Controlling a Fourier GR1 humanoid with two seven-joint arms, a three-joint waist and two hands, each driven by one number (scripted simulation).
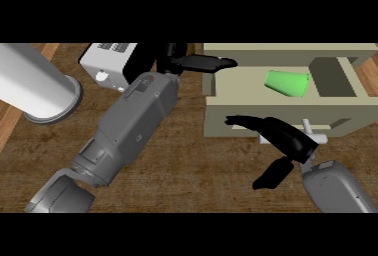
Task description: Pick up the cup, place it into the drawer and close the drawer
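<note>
In drawer (251, 106): cup (288, 83) | left robot hand (198, 62), right robot hand (285, 138): uncurled, empty | white box (108, 61)

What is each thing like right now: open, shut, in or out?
cup: in the drawer, lying on its side
drawer: open
left hand: open, at the drawer's left side
right hand: open, at the drawer's front

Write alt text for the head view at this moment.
A green cup lies inside the open beige drawer. The right hand is open at the drawer's front by its white handle; the left hand is open at the drawer's far left corner.
</note>
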